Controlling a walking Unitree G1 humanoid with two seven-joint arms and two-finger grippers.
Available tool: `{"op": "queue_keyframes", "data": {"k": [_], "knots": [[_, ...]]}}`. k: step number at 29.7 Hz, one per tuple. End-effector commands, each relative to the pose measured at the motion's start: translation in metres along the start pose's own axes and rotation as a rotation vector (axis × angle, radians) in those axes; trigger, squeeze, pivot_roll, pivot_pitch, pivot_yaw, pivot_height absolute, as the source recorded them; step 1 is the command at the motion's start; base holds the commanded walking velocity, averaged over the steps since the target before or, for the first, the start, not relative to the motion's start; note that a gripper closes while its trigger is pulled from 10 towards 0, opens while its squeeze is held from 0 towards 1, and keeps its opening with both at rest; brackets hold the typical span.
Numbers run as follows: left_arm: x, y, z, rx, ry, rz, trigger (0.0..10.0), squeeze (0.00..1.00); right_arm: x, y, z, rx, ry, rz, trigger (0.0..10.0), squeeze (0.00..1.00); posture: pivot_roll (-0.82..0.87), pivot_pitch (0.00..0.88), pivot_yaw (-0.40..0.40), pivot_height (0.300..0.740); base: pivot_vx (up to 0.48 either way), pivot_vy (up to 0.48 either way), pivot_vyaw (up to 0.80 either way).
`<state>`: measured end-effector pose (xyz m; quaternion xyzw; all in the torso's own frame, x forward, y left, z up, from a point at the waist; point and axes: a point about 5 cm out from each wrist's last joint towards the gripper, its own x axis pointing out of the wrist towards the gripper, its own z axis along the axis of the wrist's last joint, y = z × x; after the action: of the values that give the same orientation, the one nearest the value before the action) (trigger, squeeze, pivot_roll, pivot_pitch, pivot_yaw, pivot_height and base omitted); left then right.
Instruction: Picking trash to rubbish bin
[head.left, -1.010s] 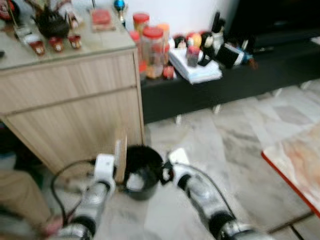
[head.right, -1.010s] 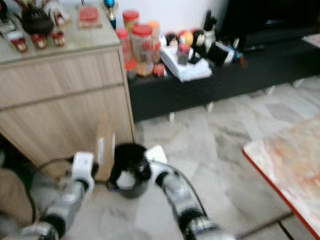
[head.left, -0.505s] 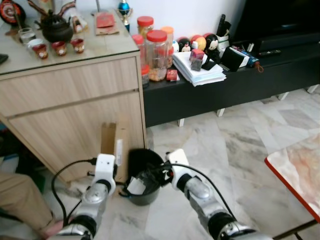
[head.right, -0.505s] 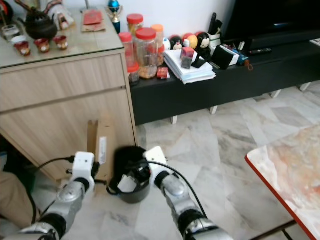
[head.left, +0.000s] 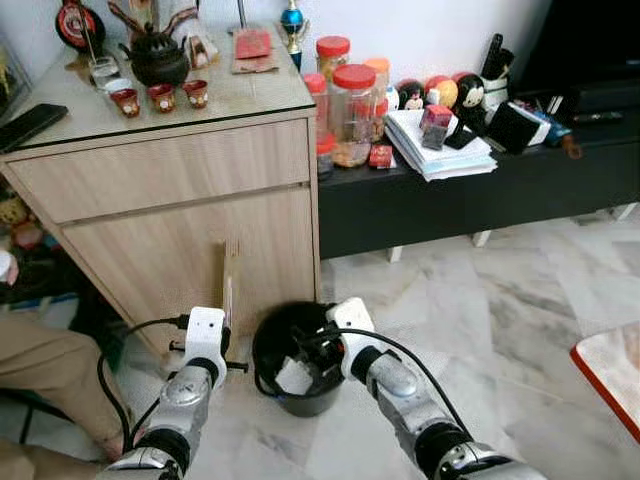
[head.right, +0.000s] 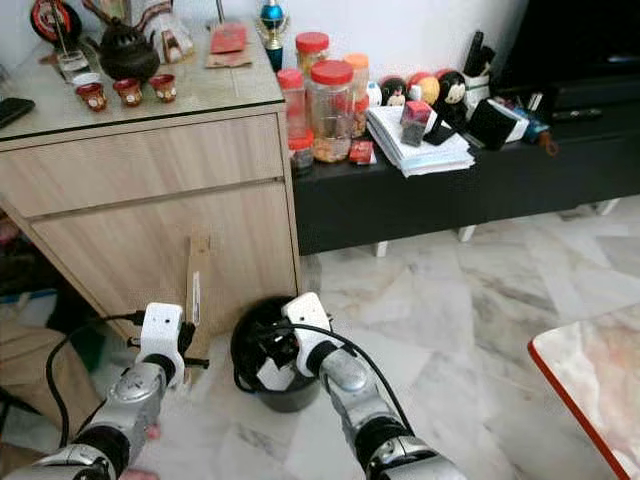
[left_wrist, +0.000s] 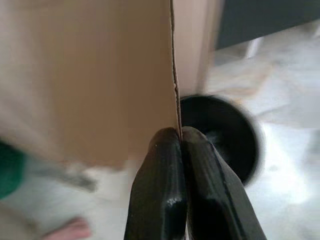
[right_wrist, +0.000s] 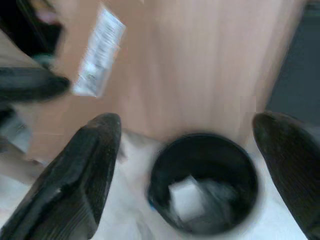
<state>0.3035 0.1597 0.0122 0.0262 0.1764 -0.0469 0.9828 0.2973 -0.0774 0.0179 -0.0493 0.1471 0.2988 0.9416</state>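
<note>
The white crumpled paper scrap (right_wrist: 186, 194) has dropped into the round black plastic rubbish bin (head.left: 262, 350); the right gripper (right_wrist: 195, 150) now hangs over it, jaws wide apart. The left gripper (left_wrist: 181, 145) stays clamped on the flat brown cardboard sheet (head.left: 229, 282), probably next.

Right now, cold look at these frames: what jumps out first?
The black bin on the marble floor, white trash inside, with the right gripper open at its rim. Beside it, the left gripper pinches flat cardboard standing against the wooden cabinet.
</note>
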Motion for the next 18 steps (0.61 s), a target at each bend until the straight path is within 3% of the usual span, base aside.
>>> {"op": "queue_keyframes", "data": {"k": [1, 18], "knots": [[-0.0003, 0.0061, 0.0013, 0.007, -0.004, 0.013, 10.0, 0.0, 0.0041, 0.0034, 0.0062, 0.002, -0.02, 0.009, 10.0, 0.0, 0.04, 0.069, 0.005, 0.74, 0.251, 0.0, 0.0], [-0.0003, 0.0059, 0.0013, 0.005, -0.006, 0.013, 10.0, 0.0, 0.0042, 0.0038, 0.0066, 0.001, -0.024, 0.012, 10.0, 0.0, 0.04, 0.069, 0.004, 0.74, 0.252, 0.0, 0.0]]}}
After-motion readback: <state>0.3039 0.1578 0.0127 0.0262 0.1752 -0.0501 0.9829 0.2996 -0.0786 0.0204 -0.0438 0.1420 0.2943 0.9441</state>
